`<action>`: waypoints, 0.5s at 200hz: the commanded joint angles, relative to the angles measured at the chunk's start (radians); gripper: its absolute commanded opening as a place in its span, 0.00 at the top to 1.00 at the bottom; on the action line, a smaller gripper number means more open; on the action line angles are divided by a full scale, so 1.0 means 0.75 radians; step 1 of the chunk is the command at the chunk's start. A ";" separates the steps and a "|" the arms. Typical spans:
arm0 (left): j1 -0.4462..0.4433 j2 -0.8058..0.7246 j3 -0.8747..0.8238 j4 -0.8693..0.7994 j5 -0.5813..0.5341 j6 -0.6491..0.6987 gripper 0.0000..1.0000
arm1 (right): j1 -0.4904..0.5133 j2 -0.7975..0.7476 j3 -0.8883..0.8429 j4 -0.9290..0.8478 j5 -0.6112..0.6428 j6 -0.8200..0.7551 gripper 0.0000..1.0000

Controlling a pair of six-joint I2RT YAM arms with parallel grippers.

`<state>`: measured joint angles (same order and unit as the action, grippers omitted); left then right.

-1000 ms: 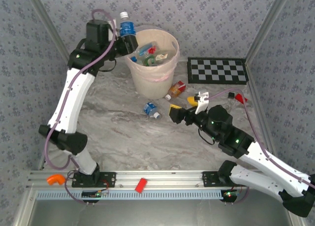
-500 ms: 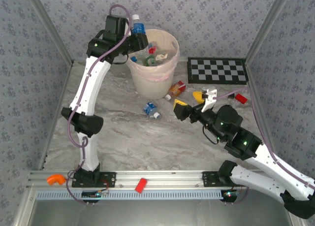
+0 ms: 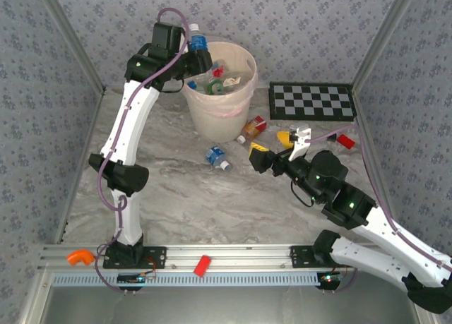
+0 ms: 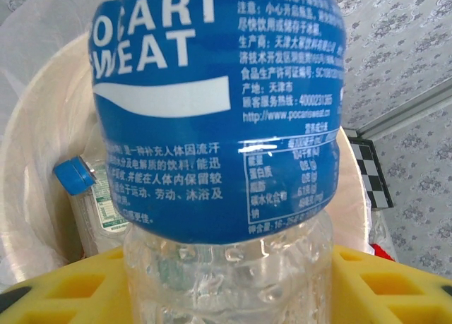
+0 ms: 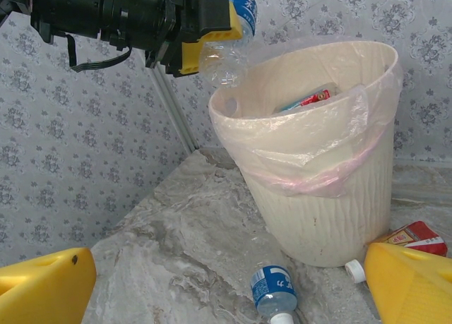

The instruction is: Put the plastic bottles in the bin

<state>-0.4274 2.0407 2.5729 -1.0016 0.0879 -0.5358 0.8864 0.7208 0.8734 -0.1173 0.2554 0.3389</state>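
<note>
Left gripper (image 3: 192, 57) closed on Pocari Sweat bottle (image 4: 219, 126), yellow fingers (image 4: 395, 282) clamp the clear lower body on both sides, blue label above the grip. Bottle roughly upright, white cap up in the top view, held above the far-left rim of the bin (image 3: 247, 63); in the right wrist view the bottle's clear end hangs just over the rim, not inside. Bin liner draped over the rim with pink band (image 5: 332, 179). Bin already holds several bottles (image 3: 215, 80), among them a blue-capped one (image 4: 78, 179) and something red. Right gripper (image 3: 272, 146) spread wide, holds nothing, high over the marbled table (image 3: 176, 190), right of centre and near side of the bin. On the table just ahead of its fingers lies a small blue-label bottle (image 5: 274, 289), white cap toward the camera, near the bin's base. Orange-red bottle (image 3: 254, 126) lies at the bin's right base, white cap on its end. Checkerboard (image 3: 312, 102) flat at far right, small red item (image 3: 345, 140) just near of it.
</note>
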 commanded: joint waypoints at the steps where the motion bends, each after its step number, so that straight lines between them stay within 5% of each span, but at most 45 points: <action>1: -0.001 0.018 0.055 -0.019 -0.015 0.011 0.42 | 0.009 -0.002 0.008 0.014 0.022 -0.021 0.00; 32: 0.001 0.013 0.057 -0.023 -0.025 0.009 0.17 | 0.009 -0.002 0.008 0.014 0.019 -0.019 0.01; 60: 0.003 0.005 0.057 -0.024 -0.030 0.009 0.13 | 0.010 0.000 0.006 0.015 0.018 -0.018 0.01; 71: 0.004 0.000 0.058 -0.027 -0.031 0.010 0.01 | 0.009 0.000 0.005 0.016 0.018 -0.015 0.01; 100: 0.004 -0.010 0.055 -0.029 -0.030 0.011 0.00 | 0.010 0.002 0.003 0.017 0.018 -0.013 0.01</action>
<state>-0.4274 2.0457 2.5782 -1.0176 0.0769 -0.5331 0.8864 0.7250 0.8734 -0.1169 0.2550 0.3389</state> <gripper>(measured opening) 0.996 0.994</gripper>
